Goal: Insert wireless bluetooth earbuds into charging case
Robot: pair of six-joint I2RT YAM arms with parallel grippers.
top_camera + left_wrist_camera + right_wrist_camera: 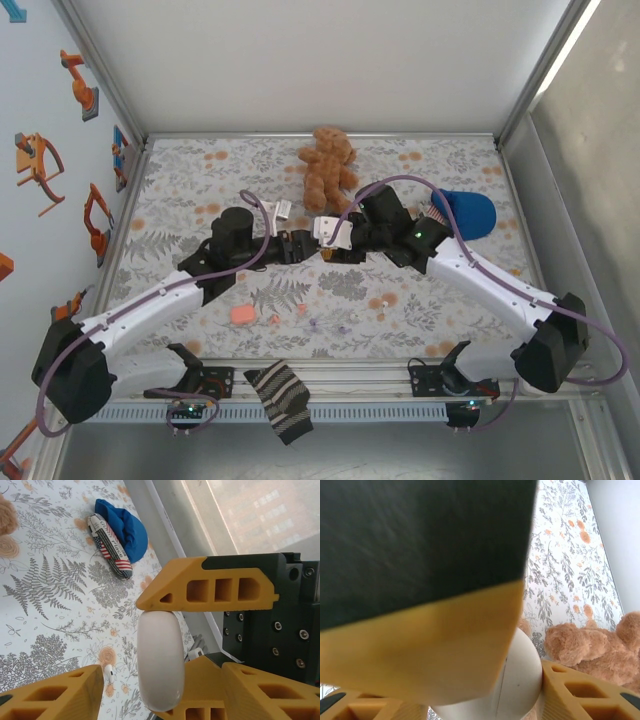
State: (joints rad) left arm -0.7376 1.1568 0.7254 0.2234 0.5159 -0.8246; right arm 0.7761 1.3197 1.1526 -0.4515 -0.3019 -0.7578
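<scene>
Both arms meet above the middle of the table (pixel 200 190), which carries a leaf-and-flower cloth. The right gripper (pixel 470 706) is closed on a white shell (pixel 160 660) — a smooth, rounded, pebble-like piece with a fine seam. In the left wrist view one yellow finger presses its upper end and the other sits at its lower end. The left gripper (pixel 162 687) stands partly apart astride the same shell and grips nothing. A clear gap shows between one of its fingers (pixel 55 695) and the shell; whether the other finger touches cannot be told. Through that gap a white earbud (pixel 108 672) lies on the cloth. The pink case (pixel 243 314) lies flat on the table at 8 o'clock from the grippers, well apart from them and touched by neither; it is too small to tell whether its lid is up. The earbuds (pixel 272 319) — tiny reddish and pale bits — are scattered from just beside the case at its 3 o'clock along the near part of the cloth. A teddy bear (pixel 328 165) lies at 12 o'clock from the grippers. A blue cap (pixel 465 212) sits between 2 and 3 o'clock. A striped sock (pixel 280 400) hangs over the near rail at 6 o'clock.
</scene>
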